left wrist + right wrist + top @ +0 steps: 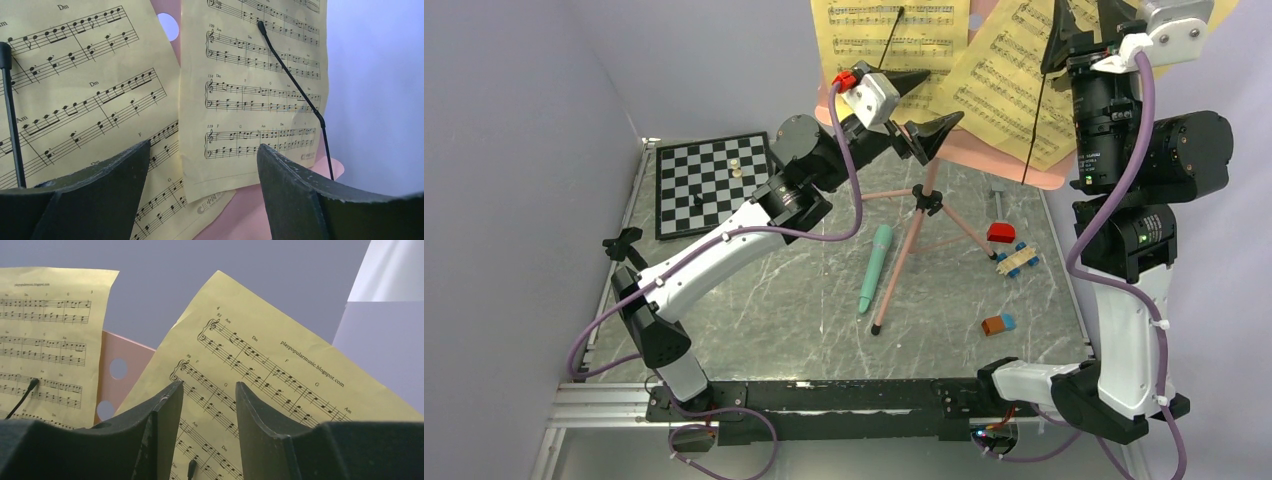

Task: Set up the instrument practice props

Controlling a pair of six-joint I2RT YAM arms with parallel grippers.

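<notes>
Pink music stand (984,155) at the far side of the table (754,300) carries a tilted yellow page (1004,100); left fingers (939,130) and right fingers (270,430) hover spread and empty close by (a clumsy push could tip the thin-legged stand or slide the page off).

The parted hand (204,145) faces two yellow sheet-music pages (250,90) on the pink stand (240,215).

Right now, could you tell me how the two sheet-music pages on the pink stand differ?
The left page hangs straight with level staves; the right page is tilted, its staves sloping. Where they overlap, the right page lies on top, the left page beneath. Both are yellow with printed staves.
</notes>
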